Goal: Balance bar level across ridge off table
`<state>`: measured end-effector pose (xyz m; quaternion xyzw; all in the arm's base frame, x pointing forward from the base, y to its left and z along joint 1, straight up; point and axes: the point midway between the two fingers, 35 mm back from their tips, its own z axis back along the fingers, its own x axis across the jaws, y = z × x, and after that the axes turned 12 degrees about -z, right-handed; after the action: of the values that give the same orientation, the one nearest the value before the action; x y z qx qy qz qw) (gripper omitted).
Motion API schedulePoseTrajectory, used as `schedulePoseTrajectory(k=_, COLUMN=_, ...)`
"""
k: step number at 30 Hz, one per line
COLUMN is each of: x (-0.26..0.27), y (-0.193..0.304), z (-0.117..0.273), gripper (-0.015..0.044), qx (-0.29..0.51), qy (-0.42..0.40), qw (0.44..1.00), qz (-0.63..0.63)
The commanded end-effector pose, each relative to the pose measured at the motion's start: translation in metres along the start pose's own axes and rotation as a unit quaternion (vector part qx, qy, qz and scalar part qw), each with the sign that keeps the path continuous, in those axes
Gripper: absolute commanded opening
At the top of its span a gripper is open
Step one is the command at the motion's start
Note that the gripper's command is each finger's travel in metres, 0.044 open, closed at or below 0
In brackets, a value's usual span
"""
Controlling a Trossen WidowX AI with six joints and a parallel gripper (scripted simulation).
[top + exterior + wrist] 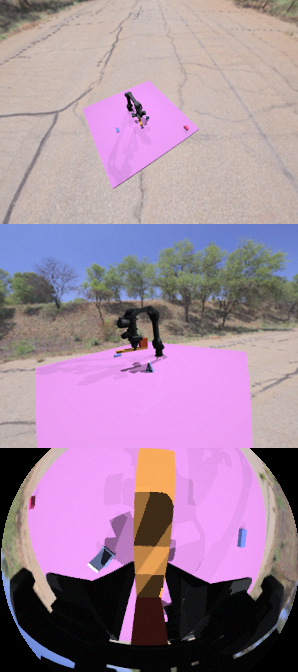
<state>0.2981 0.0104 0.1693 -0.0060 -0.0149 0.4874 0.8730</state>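
Observation:
The orange bar (140, 123) (123, 351) (155, 470) is held in the air above the pink table top (162, 146) (146, 413). A red block (143, 342) (148, 622) sits on one end of it. My gripper (135, 348) (150, 565) is shut on the bar close to the red block, and its fingers stand on both sides of the bar. The small dark ridge (148, 118) (149, 367) (102, 559), triangular in profile with bluish edges, stands on the table. The bar is off to one side of the ridge and not touching it. In the wrist view the ridge is left of the bar.
A small blue block (117, 129) (117, 355) (242, 538) lies on the table, on the other side of the bar from the ridge. A separate small red block (186, 127) (32, 502) lies near a far corner of the table. The arm's shadow falls across the surface.

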Motion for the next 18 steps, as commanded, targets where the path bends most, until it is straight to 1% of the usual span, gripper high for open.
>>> schedulePoseTrajectory(k=1, x=0.014, y=0.002, z=0.001, gripper=0.0000, qx=-0.001, qy=0.000, qw=0.999, qz=-0.042)
schedulePoseTrajectory(k=18, x=0.072, y=0.021, z=0.000, gripper=0.0000, qx=0.001, qy=-0.003, qw=0.975, qz=-0.222)
